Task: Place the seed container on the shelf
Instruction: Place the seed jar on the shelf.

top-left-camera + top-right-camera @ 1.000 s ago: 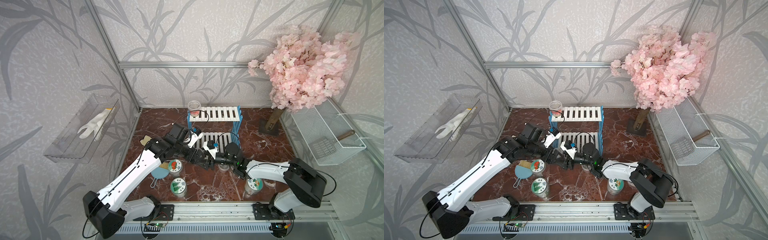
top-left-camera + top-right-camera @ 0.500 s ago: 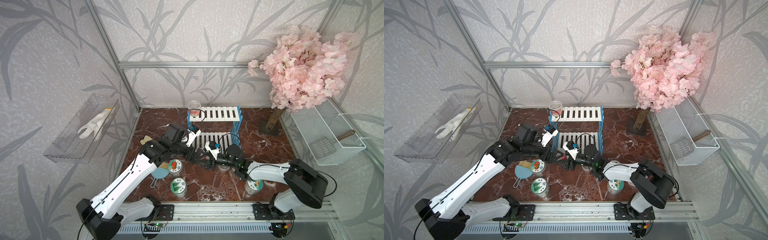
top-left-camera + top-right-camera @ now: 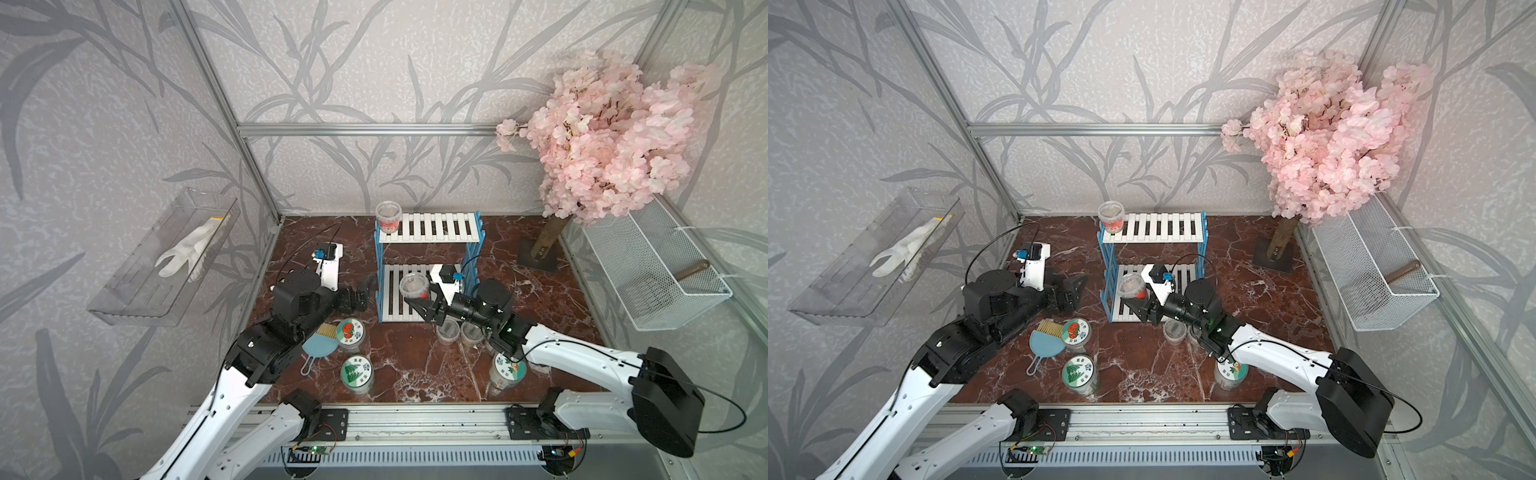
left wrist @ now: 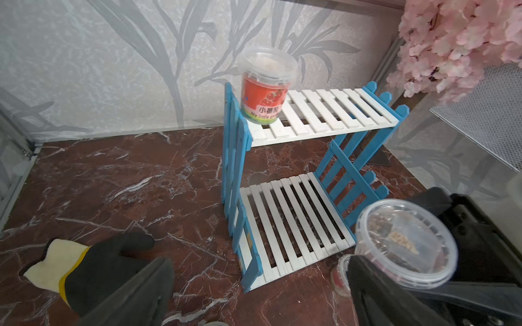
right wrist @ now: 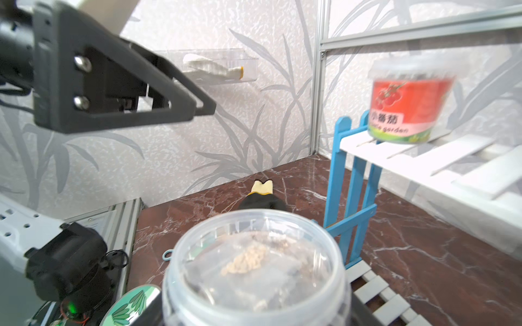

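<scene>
The seed container [image 3: 414,286], a clear cup with a red label and loose seed inside, hangs in the air by the front of the lower tier of the shelf [image 3: 432,237]. My right gripper [image 3: 417,297] is shut on its sides from the right. The cup fills the foreground of the right wrist view [image 5: 254,268]. My left gripper [image 3: 368,295] stands open and empty just left of the shelf's blue side frame. In the left wrist view its fingers [image 4: 141,293] are spread wide with bare floor between them. A second red-labelled cup [image 3: 388,216] stands on the top tier's left end.
Lidded jars [image 3: 350,332] [image 3: 356,372] [image 3: 509,368], a blue dustpan with a brush [image 3: 318,347] and two open cups [image 3: 449,332] crowd the front floor. A black-and-yellow glove [image 4: 93,268] lies left of the shelf. Pink tree [image 3: 602,133] and wire basket [image 3: 652,270] stand at the right.
My left gripper opened, let go of the seed container and drew back to the left. The right gripper kept hold of the container beside the lower tier.
</scene>
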Controlling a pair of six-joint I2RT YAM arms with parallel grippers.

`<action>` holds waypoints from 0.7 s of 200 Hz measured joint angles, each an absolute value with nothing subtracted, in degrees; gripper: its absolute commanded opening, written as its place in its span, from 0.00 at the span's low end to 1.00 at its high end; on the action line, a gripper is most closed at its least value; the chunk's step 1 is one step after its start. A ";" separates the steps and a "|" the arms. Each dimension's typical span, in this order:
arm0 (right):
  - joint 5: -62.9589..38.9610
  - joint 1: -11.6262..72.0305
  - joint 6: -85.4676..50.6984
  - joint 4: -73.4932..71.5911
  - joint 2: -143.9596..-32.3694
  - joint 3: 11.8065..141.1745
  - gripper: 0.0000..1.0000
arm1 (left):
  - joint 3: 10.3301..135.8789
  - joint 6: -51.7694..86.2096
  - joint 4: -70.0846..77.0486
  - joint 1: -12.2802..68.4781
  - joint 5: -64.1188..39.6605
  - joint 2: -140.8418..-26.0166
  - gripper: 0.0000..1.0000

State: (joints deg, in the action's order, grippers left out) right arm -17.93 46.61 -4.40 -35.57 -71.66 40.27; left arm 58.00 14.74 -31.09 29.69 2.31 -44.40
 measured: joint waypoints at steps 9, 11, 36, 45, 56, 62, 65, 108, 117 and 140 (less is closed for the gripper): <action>-17.30 46.11 -4.16 -34.09 -71.66 41.95 0.65 | 57.10 15.53 -30.65 28.99 2.20 -44.93 1.00; -17.15 46.02 -4.12 -33.76 -71.68 42.35 0.64 | 56.88 15.57 -30.57 28.84 2.02 -45.06 1.00; -15.46 44.86 -3.55 -31.11 -72.29 47.13 0.64 | 54.63 17.32 -29.41 27.92 0.56 -47.13 1.00; -14.63 44.45 -3.42 -30.50 -72.79 49.01 0.64 | 53.89 18.02 -28.95 27.83 -0.14 -47.46 1.00; -13.69 43.90 -3.38 -29.91 -73.76 51.33 0.64 | 53.32 18.65 -28.38 27.64 -1.32 -47.75 1.00; -13.34 43.48 -3.42 -29.58 -74.48 52.75 0.64 | 53.08 19.07 -27.97 27.62 -2.00 -47.88 1.00; -13.23 43.29 -3.44 -29.43 -74.81 53.32 0.64 | 53.01 19.18 -27.81 27.62 -2.20 -47.92 1.00; -11.68 39.75 -4.78 -27.62 -81.01 60.47 0.64 | 52.62 20.38 -26.15 27.57 -6.79 -49.30 1.00; -11.35 39.18 -4.99 -27.49 -82.24 61.52 0.64 | 52.47 20.47 -26.06 27.55 -7.25 -49.41 1.00; -9.87 38.11 -5.15 -26.98 -84.86 63.75 0.64 | 52.03 20.60 -26.02 27.44 -8.05 -49.36 1.00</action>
State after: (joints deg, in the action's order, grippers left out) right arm -9.87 38.11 -5.15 -26.98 -84.86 63.75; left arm 52.03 20.60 -26.02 27.44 -8.05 -49.36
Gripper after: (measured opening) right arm 0.641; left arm 0.999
